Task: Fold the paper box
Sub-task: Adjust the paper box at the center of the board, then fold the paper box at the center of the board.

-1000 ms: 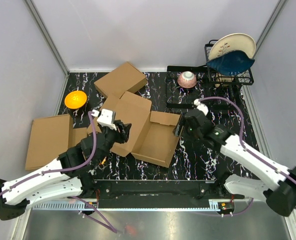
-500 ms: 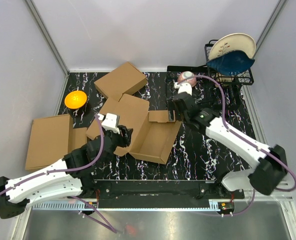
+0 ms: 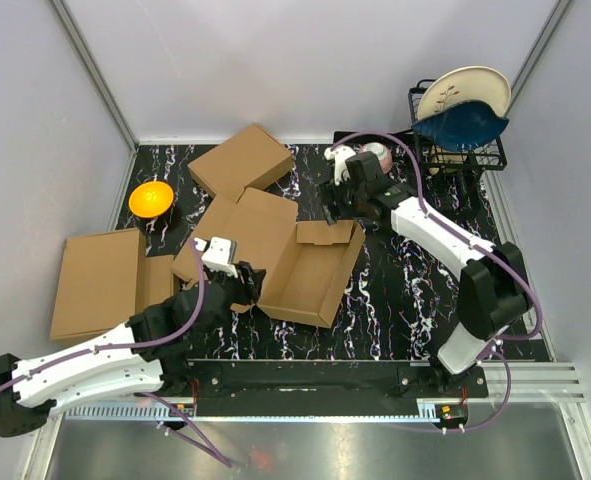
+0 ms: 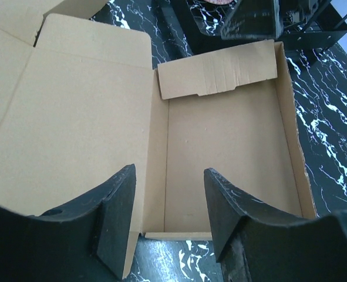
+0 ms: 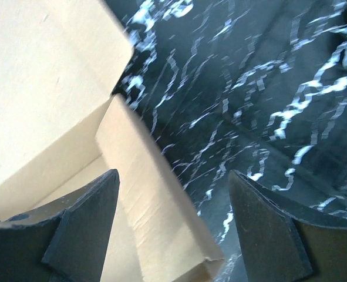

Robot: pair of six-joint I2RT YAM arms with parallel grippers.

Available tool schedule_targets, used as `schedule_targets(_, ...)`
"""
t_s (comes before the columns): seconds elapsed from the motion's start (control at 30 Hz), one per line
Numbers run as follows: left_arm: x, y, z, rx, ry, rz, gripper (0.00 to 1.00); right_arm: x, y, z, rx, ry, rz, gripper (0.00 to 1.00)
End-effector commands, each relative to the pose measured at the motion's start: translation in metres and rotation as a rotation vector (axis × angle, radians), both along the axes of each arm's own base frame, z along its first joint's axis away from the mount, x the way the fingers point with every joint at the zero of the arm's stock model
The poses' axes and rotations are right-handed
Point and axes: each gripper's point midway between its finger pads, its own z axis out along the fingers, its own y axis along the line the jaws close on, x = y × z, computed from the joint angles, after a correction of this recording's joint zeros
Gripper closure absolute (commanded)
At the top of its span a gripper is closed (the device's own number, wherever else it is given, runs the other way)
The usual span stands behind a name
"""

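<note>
The paper box (image 3: 313, 272) lies mid-table, its brown tray part folded up on the right and its lid panel (image 3: 257, 228) flat on the left. My left gripper (image 3: 247, 284) is open at the tray's near-left corner. In the left wrist view its fingers (image 4: 117, 218) stand astride the fold between lid and tray (image 4: 220, 153), without touching it. My right gripper (image 3: 337, 205) is open over the box's far flap (image 3: 327, 233). The right wrist view is blurred; there the flap (image 5: 155, 200) runs between the spread fingers (image 5: 85, 226), unclamped.
A smaller closed cardboard box (image 3: 241, 160) sits behind the lid. A flat cardboard slab (image 3: 97, 282) lies at the left, next to an orange bowl (image 3: 151, 197). Far right are a pink cup (image 3: 375, 158) and a black dish rack (image 3: 460, 145) holding plates.
My right arm swung from the box's right side to its far edge, and its jaws spread wider. My left gripper drew back a little toward the near edge, still open.
</note>
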Motion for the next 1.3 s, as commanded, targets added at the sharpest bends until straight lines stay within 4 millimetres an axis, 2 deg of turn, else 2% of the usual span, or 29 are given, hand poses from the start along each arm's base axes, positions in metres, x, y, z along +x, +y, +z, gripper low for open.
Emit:
schedule_targets(0.0,-0.002,-0.004,0.003,-0.068,-0.002,-0.007,0.47,-0.028,0.027,-0.017,0.066,0.074,0.215,0.20)
schedule_targets(0.17,-0.003,-0.006,-0.001,-0.063,0.007,-0.018,0.47,-0.038,0.022,-0.038,0.042,0.127,0.218,0.22)
schedule_targets(0.3,-0.004,-0.008,-0.005,-0.070,0.014,-0.022,0.47,-0.048,0.017,-0.070,0.001,0.200,0.205,0.25)
schedule_targets(0.4,-0.005,-0.009,-0.009,-0.072,0.024,-0.028,0.47,-0.057,0.015,-0.092,-0.040,0.246,0.186,0.32)
schedule_targets(0.5,-0.007,-0.009,-0.018,-0.068,0.042,-0.028,0.47,-0.067,0.016,-0.109,-0.062,0.281,0.162,0.44)
schedule_targets(0.53,-0.007,-0.009,-0.020,-0.066,0.046,-0.026,0.47,-0.067,0.012,-0.113,-0.078,0.285,0.139,0.48)
schedule_targets(0.57,-0.007,-0.008,-0.023,-0.058,0.051,-0.025,0.47,-0.072,0.009,-0.120,-0.083,0.305,0.117,0.56)
schedule_targets(0.63,-0.007,-0.007,-0.027,-0.050,0.062,-0.018,0.47,-0.070,0.001,-0.124,-0.101,0.278,0.079,0.63)
schedule_targets(0.67,-0.007,-0.007,-0.030,-0.041,0.069,-0.013,0.47,-0.077,-0.005,-0.132,-0.091,0.299,0.032,0.68)
schedule_targets(0.7,-0.007,-0.007,-0.034,-0.032,0.079,-0.007,0.47,-0.073,-0.003,-0.124,-0.063,0.254,0.014,0.71)
schedule_targets(0.73,-0.006,-0.006,-0.036,-0.029,0.084,-0.001,0.47,-0.072,-0.007,-0.123,-0.059,0.238,-0.010,0.73)
schedule_targets(0.77,-0.006,-0.005,-0.039,-0.016,0.091,0.009,0.47,-0.079,-0.015,-0.131,-0.063,0.246,-0.054,0.75)
schedule_targets(0.8,-0.006,-0.005,-0.045,-0.007,0.107,0.018,0.47,-0.076,-0.015,-0.122,-0.035,0.205,-0.077,0.80)
schedule_targets(0.87,-0.005,-0.006,-0.049,0.001,0.121,0.028,0.47,-0.081,-0.026,-0.127,-0.043,0.192,-0.149,0.85)
schedule_targets(1.0,-0.003,-0.008,-0.073,0.022,0.187,0.083,0.44,-0.086,-0.041,-0.123,-0.064,0.145,-0.271,1.00)
schedule_targets(1.1,-0.002,-0.011,-0.092,0.040,0.233,0.117,0.42,-0.093,-0.043,-0.126,-0.060,0.145,-0.333,1.00)
schedule_targets(1.2,0.003,-0.011,-0.106,0.080,0.252,0.161,0.41,-0.101,-0.035,-0.133,-0.079,0.157,-0.337,1.00)
schedule_targets(1.27,0.009,-0.010,-0.104,0.112,0.239,0.204,0.39,-0.107,-0.030,-0.139,-0.093,0.168,-0.336,1.00)
